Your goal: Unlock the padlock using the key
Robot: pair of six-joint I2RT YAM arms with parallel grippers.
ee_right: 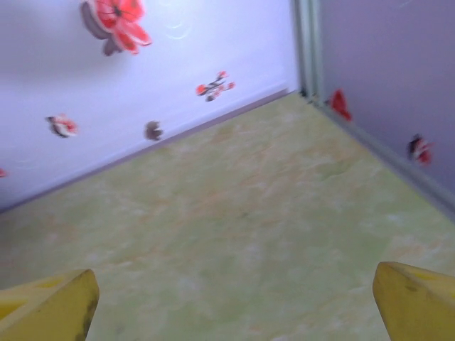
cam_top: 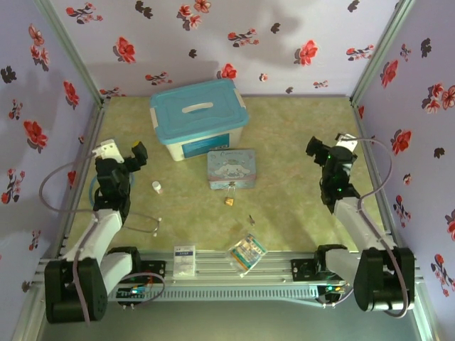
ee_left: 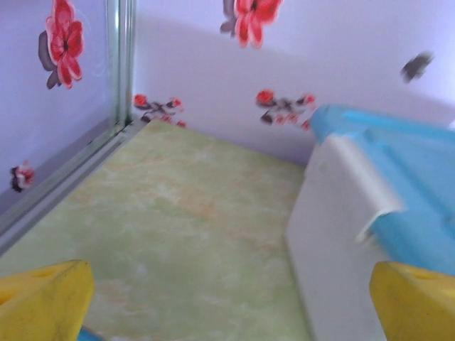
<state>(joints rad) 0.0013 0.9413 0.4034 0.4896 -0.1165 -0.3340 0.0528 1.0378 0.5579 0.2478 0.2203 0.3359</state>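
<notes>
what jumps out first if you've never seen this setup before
A big white storage box with a bright blue lid catches the eye first, at the back centre of the green table. Just in front of it lies a pale blue cartoon tin, with the tiny brass padlock on its near side. The lilac walls all around are dotted with red flowers.

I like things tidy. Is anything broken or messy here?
Nothing looks broken or spilled. The padlock and key lie apart on the table, in front of the cartoon tin.
</notes>
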